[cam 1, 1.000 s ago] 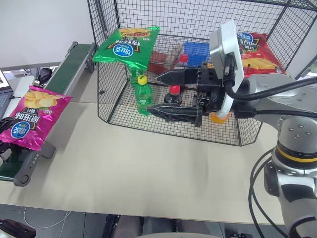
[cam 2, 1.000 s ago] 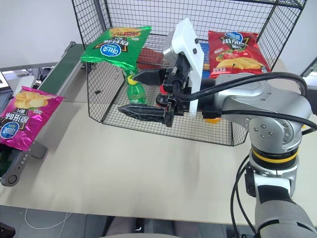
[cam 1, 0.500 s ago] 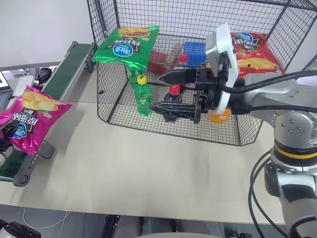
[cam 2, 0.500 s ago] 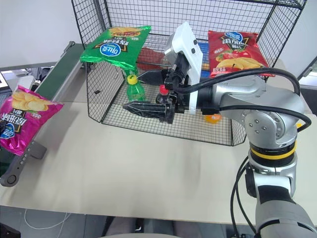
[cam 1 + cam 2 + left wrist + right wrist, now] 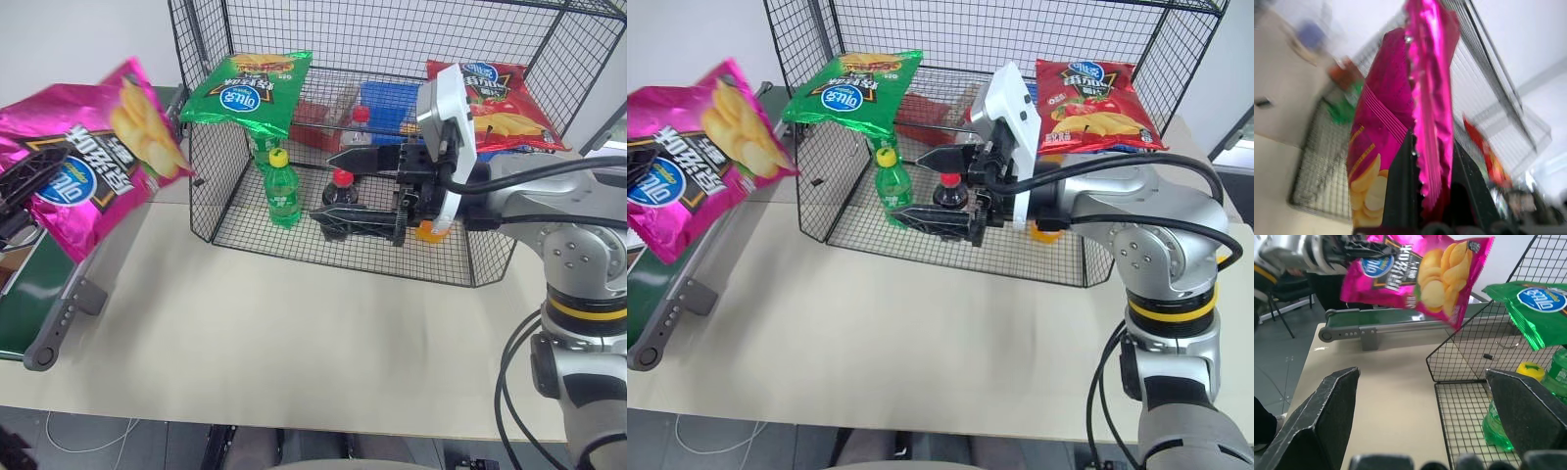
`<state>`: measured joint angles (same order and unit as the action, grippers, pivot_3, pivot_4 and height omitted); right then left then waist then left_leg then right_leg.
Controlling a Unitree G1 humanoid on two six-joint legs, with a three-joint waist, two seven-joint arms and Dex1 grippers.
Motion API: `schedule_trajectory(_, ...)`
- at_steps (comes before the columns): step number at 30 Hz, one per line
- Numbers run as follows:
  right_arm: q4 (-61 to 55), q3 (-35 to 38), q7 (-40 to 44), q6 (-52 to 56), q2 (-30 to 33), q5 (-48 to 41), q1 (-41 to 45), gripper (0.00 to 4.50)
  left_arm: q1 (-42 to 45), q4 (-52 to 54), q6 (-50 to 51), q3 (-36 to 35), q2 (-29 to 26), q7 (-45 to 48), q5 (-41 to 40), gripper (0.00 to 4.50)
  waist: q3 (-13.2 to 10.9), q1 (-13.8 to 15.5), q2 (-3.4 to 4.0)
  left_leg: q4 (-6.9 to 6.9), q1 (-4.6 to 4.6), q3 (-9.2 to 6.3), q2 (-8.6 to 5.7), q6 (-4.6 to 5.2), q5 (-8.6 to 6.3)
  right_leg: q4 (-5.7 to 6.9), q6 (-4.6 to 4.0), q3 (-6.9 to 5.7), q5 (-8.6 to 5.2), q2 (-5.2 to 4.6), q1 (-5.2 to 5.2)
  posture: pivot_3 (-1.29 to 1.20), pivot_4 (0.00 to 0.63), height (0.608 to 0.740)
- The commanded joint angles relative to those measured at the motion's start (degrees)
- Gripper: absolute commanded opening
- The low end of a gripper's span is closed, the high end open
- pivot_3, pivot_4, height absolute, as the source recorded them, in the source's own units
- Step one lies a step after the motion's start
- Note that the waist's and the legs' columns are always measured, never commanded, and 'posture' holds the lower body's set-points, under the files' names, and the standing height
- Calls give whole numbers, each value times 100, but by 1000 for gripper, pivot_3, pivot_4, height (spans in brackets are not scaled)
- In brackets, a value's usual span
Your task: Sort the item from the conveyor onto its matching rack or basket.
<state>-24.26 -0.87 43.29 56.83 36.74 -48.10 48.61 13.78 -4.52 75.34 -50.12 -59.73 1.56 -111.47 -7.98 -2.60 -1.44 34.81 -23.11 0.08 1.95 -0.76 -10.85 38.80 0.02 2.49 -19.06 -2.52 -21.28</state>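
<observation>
The carry step is in hand: the pink bag [image 5: 83, 157] is off the conveyor [image 5: 39, 294] and hangs in the air at the near left, above the belt, short of the cage [image 5: 392, 127]. The left gripper [image 5: 1430, 166] pinches the bag's crimped edge, fingers pressed together on the foil. Further right, the right gripper [image 5: 364, 191] hovers before the cage front, spread wide and holding nothing. Next, I judge, the bag must travel right and far onto the wire shelf, between the green bag [image 5: 250, 90] and the red bag [image 5: 495, 103].
</observation>
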Motion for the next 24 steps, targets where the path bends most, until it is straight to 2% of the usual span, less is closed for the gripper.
schedule_trajectory(1, -203, 291, 30, -129, 89, -114, -19, 4500, -249, 154, 388, 63, -635, 816, -153, 103, -2, 0, -1, 0, -1, 2, 1, -1, 1, -1, 0, 0, 0, 3, -1, 0, 150, 740)
schedule_trajectory(4, -198, 339, 13, -166, 105, -108, -57, 4500, -96, 443, 396, 474, -955, 1407, -153, 103, -6, 22, 0, -1, -2, 3, 0, -1, 1, -7, -1, -3, -1, 4, -1, 0, 150, 740)
schedule_trajectory(7, -181, 454, -106, -187, 87, -84, -64, 4500, 508, 739, 60, 1203, -923, 1633, -153, 103, -7, 61, 3, -3, -3, 7, -5, -1, 1, -23, -1, -3, -1, 4, 5, 0, 150, 740)
schedule_trajectory(12, -310, 867, -453, -352, 332, 172, -281, 4500, 2015, 854, -583, 2492, -36, 1174, -153, 103, -7, 183, 3, -2, -13, 13, -16, -1, 1, -38, -1, 0, -1, 17, 9, 0, 150, 740)
schedule_trajectory(15, -396, 1478, -826, -193, 551, 17, -366, 4500, 2948, 394, -1203, 3206, 917, 380, -100, 103, -7, 229, 3, 3, -22, 11, -26, 1, 0, -42, 0, 0, 0, 12, 13, 0, 150, 740)
schedule_trajectory(20, -670, 1873, -1273, -12, 762, -225, -381, 4500, 3750, -464, -1755, 3618, 2082, -153, 288, 103, -6, 199, 5, 7, -24, 13, -27, 4, 0, -43, 1, 5, 1, 14, 15, 0, 150, 740)
schedule_trajectory(24, -1181, 1728, -1530, 5, 1018, 21, -674, 4500, 4190, -925, -2209, 3734, 3198, -395, 759, 103, -5, 182, 7, 9, -23, 13, -27, 2, 2, -40, 1, 6, 1, 22, 17, 0, 150, 740)
